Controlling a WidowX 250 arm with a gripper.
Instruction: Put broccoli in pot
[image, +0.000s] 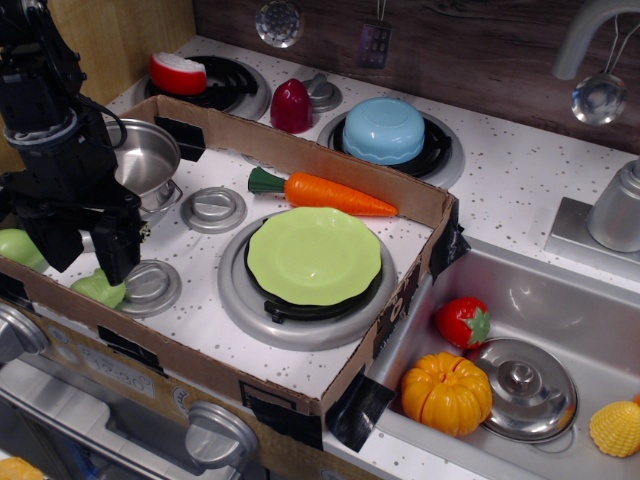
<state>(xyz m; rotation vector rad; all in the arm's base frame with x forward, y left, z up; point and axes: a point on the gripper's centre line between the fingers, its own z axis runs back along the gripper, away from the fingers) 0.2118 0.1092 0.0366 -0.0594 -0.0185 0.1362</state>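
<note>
The broccoli (98, 290), small, lumpy and pale yellow-green, lies at the front left of the stove top beside a grey knob (152, 284). My black gripper (85, 257) hangs just above it with its fingers spread apart and nothing between them. The right finger (119, 252) covers the broccoli's top edge. The shiny steel pot (150, 158) stands on the front-left burner, just behind and to the right of the arm, partly hidden by it.
A larger smooth pale green piece (14, 246) lies left of the gripper. A low cardboard wall (330, 160) rings the stove. Inside it are a lime-green plate (313, 255), a carrot (335, 193) and another knob (213, 208). A blue bowl (384, 130) stands behind, and the sink (560, 300) is at the right.
</note>
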